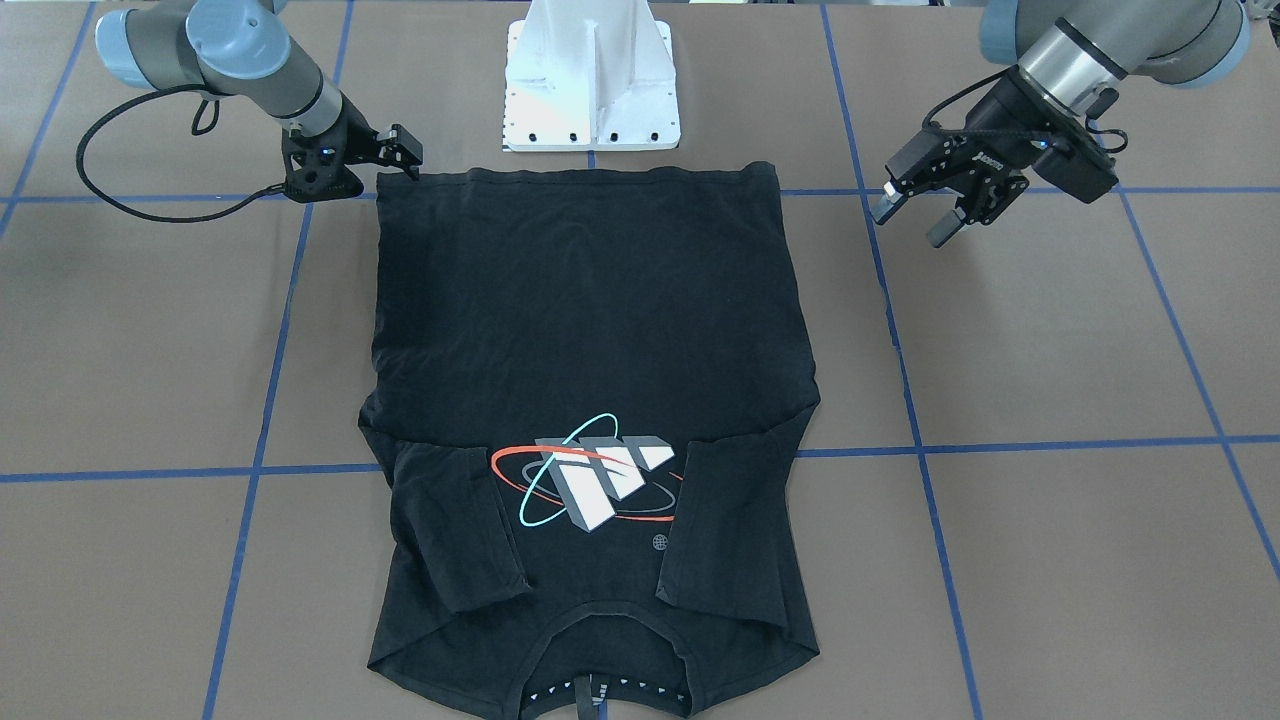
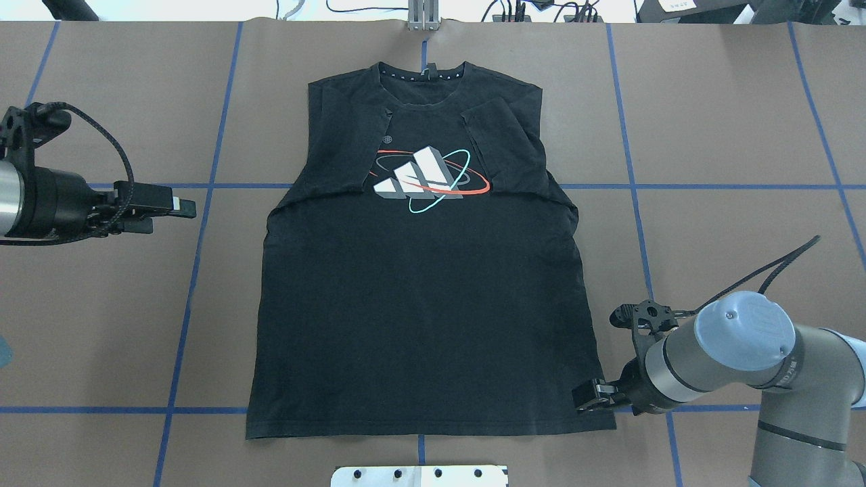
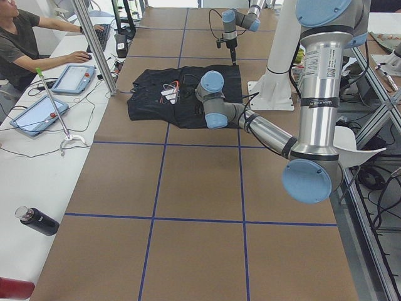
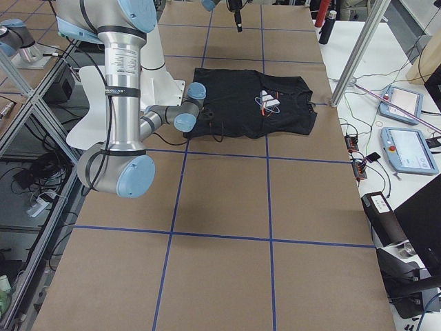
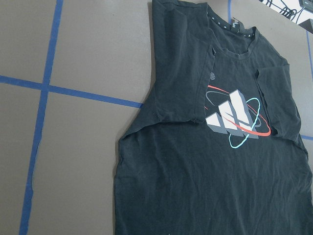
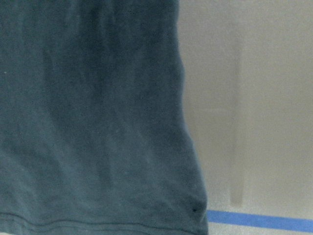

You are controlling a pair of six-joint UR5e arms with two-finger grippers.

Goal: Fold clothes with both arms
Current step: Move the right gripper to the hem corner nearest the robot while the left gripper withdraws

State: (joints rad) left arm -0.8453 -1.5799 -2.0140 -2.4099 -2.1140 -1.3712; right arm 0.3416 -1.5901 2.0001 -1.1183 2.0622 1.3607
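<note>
The black T-shirt (image 2: 419,304) lies flat and face up in the middle of the brown table (image 2: 731,135). Its collar (image 2: 425,72) is at the far edge from the robot and its hem (image 2: 426,430) is near the white pedestal base (image 1: 592,90). Both short sleeves are folded inward onto the chest, the left sleeve (image 2: 345,149) and the right sleeve (image 2: 509,138) flanking the white-grey block logo (image 2: 423,177) with its red-orange and cyan rings. The lower body of the shirt is smooth, with slight wrinkles along the sides.

The right gripper (image 2: 590,398) sits low at the shirt's near right hem corner, touching or just beside the fabric. Its wrist camera shows only that corner of cloth close up, and I cannot tell how its jaws stand.

The left gripper (image 1: 910,225) hangs over bare table, well apart from the shirt's left edge. Its jaws are spread wide and hold nothing, and its wrist camera looks across the logo and collar.

Blue tape lines (image 2: 731,187) cross the table in a grid.
</note>
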